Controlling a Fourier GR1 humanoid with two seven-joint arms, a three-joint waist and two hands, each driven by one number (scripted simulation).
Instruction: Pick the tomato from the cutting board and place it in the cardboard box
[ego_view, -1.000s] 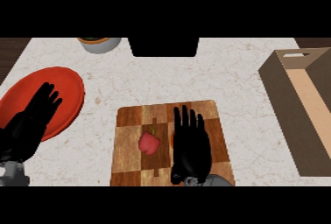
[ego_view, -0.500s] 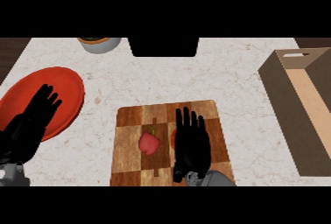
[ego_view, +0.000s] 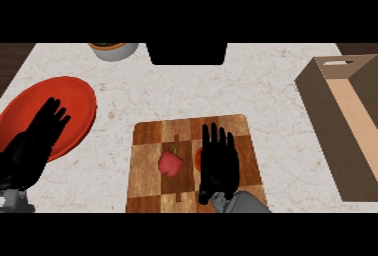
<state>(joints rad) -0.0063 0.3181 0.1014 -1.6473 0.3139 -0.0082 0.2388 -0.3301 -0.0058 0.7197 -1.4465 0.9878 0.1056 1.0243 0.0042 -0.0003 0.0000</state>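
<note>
A wooden cutting board (ego_view: 151, 137) lies at the centre front of the counter. On it sits a red fruit with a small green stem (ego_view: 170, 163). Just to its right my right hand (ego_view: 218, 162) hovers flat over the board, fingers straight and open, holding nothing. A sliver of a second red thing (ego_view: 198, 158) peeks out from the hand's left edge; the rest is hidden. The cardboard box (ego_view: 347, 127) stands along the right edge, its top open. My left hand (ego_view: 37, 137) rests open at the left, over a red plate.
The red plate (ego_view: 74, 102) lies at the left. A grey pot with an orange rim (ego_view: 112, 50) stands at the back left, beside a dark block (ego_view: 187, 52) at the back centre. Bare marble counter (ego_view: 277, 107) separates the board from the box.
My right hand has shifted slightly, and a red sliver still shows at its left edge. The left hand, the red fruit and the box are unchanged.
</note>
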